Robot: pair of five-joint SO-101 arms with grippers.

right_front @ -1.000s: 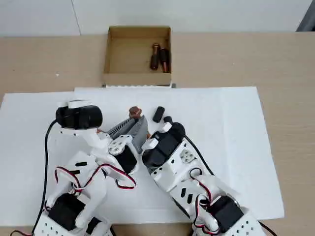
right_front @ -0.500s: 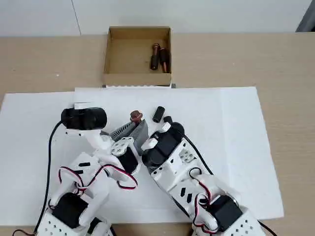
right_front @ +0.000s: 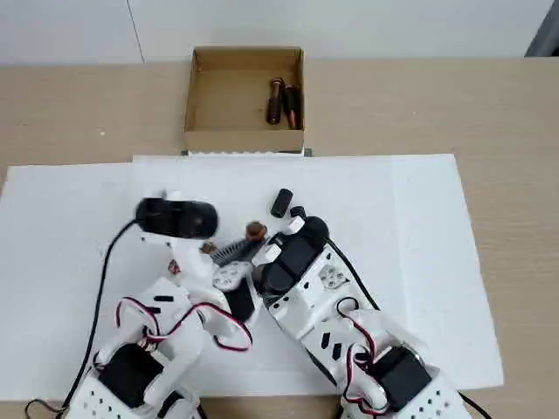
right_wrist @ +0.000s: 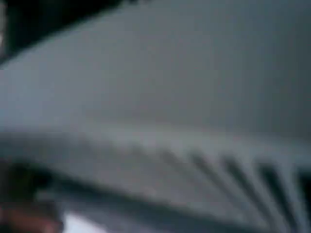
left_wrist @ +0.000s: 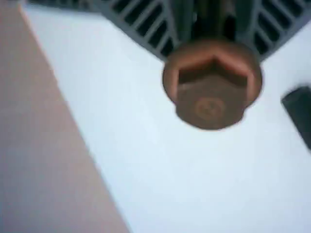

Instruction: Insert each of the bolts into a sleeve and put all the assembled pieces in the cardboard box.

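You have the cardboard box [right_front: 196, 96] at the far side of the bench [right_front: 489, 105], just beyond the far edge of the paper sheet [right_front: 419, 262] that lies across the bench's near half. Two assembled pieces [right_front: 284, 102] lie side by side in the box's right part, close to its right wall. On the sheet, just in front of the box's right corner, lies a loose sleeve [right_front: 281, 202]. Nearer to you and slightly left of that sleeve is the bolt [right_front: 255, 230], held between the fingers of the left gripper [right_front: 244, 246], head at the far end. The right arm [right_front: 301, 262] sits immediately right of the bolt, in front of the sleeve.
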